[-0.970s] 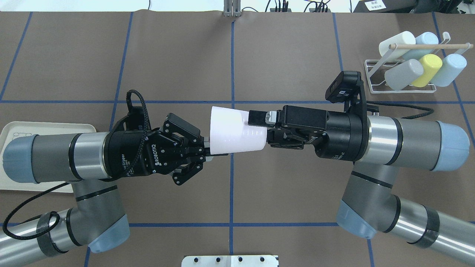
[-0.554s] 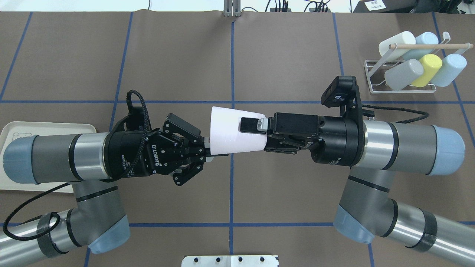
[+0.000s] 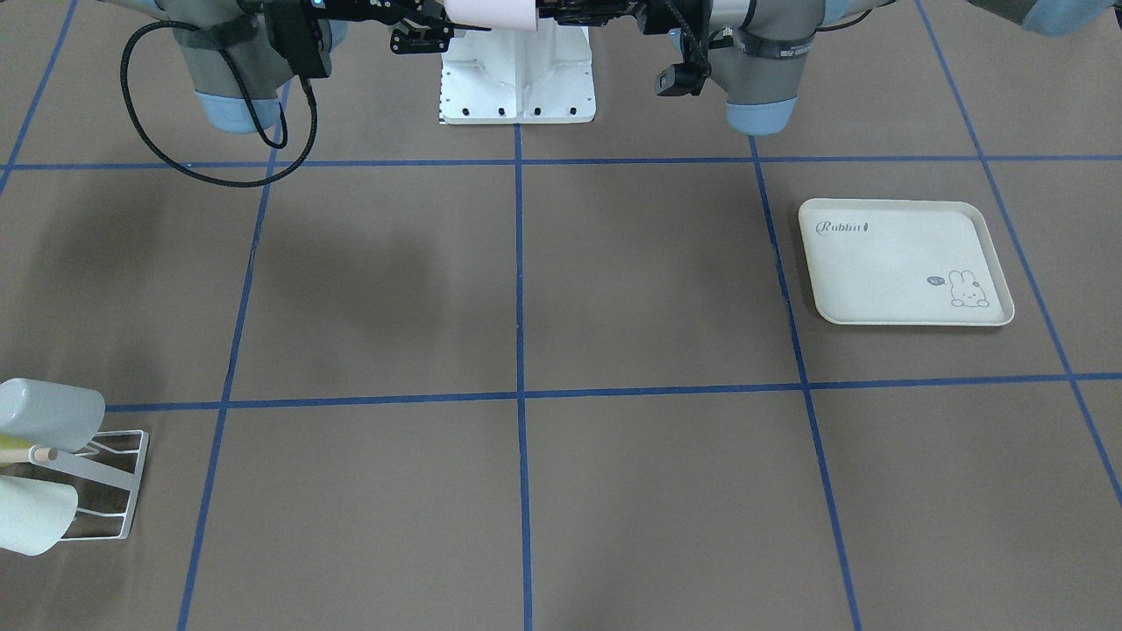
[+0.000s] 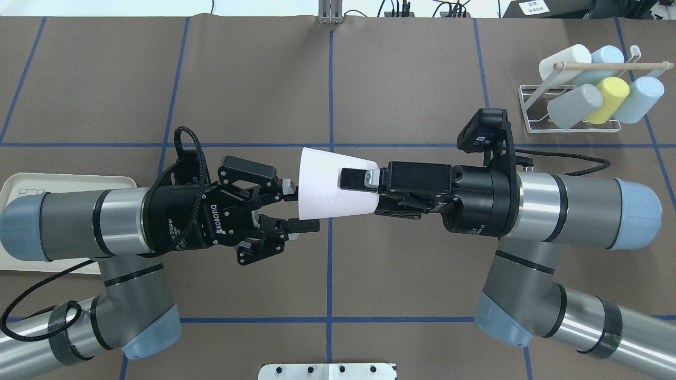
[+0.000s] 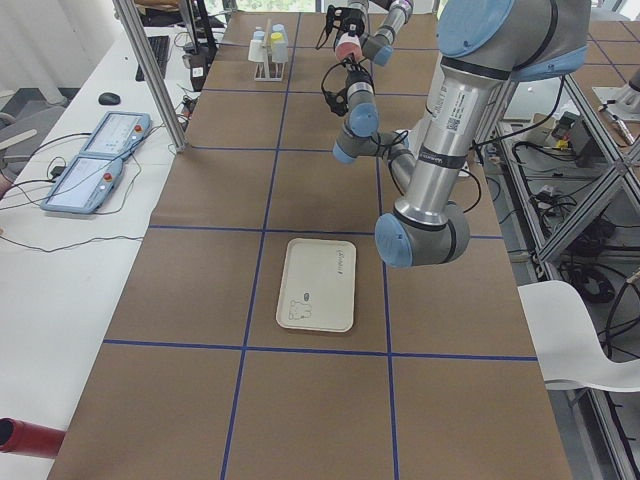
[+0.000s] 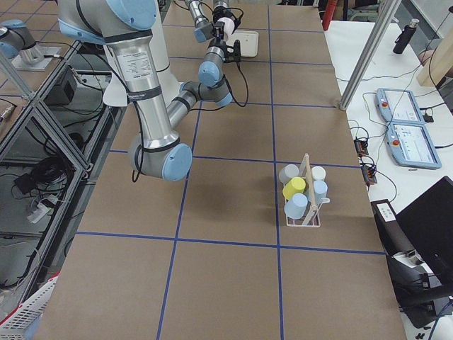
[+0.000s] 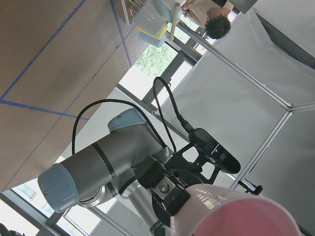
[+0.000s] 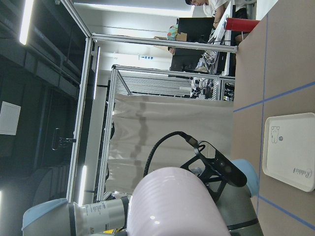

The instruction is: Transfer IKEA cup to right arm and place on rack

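Observation:
The pale pink-white IKEA cup (image 4: 330,184) hangs in mid-air over the table's middle, lying on its side with its wide mouth toward the left arm. It also shows in the left wrist view (image 7: 236,216) and the right wrist view (image 8: 172,201). My right gripper (image 4: 362,192) is shut on the cup's narrow end, with one finger (image 4: 355,178) across its outer wall and the other hidden. My left gripper (image 4: 301,206) is open, its fingertips just at the cup's mouth rim. The white wire rack (image 4: 533,100) stands at the far right and holds several cups.
The cream rabbit-print tray (image 3: 903,263) lies flat under the left arm (image 4: 79,181). The rack also shows at the front-facing view's lower left (image 3: 105,482) and in the exterior right view (image 6: 304,212). A white base plate (image 3: 517,88) sits between the arms.
My right gripper moved in over the cup's narrow end and closed on it. My left gripper then opened, let go of the cup's rim and drew back slightly.

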Controlling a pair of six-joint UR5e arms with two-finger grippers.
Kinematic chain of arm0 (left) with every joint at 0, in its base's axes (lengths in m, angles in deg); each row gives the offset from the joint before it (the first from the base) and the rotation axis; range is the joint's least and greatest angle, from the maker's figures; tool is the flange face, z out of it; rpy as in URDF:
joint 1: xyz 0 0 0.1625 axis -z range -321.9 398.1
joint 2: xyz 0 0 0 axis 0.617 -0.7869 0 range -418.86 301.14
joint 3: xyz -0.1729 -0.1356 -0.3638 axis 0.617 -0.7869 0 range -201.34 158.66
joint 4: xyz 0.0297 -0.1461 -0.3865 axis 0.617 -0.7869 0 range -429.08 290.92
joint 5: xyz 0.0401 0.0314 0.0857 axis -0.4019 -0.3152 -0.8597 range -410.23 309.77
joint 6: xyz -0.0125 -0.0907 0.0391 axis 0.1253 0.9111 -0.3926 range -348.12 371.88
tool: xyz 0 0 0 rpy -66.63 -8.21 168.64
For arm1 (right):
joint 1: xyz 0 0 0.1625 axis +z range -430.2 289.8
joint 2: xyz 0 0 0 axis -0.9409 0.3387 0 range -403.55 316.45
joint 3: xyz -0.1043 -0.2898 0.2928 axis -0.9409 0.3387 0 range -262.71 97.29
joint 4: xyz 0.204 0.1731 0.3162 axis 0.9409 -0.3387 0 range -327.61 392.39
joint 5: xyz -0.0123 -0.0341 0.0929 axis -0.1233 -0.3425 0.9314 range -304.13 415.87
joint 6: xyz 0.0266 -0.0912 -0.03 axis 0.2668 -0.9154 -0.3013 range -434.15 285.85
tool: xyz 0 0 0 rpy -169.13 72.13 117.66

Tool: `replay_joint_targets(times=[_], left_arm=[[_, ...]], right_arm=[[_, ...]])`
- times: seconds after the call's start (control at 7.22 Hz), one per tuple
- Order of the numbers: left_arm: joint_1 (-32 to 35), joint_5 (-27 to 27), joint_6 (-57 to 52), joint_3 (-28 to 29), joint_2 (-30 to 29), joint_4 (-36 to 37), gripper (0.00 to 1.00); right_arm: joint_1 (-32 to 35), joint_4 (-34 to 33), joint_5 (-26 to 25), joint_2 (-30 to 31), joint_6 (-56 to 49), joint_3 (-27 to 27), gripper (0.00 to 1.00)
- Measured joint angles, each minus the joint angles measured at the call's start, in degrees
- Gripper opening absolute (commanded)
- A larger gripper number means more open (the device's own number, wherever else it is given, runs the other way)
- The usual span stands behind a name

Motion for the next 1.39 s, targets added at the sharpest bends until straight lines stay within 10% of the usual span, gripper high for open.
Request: replay_joint_targets(times=[0.69,1.39], left_arm=[[9.3,-0.8,-15.3,1.4,11.0,4.6,1.0],[22.5,9.7,-48.2,2.8,12.8,38.3,1.0]], right_arm=[[12.2,-16.7,-0.5,2.1,-10.1,2.3,0.23],[32.8,-57.2,9.9,1.7,-39.1,3.5,0.24]])
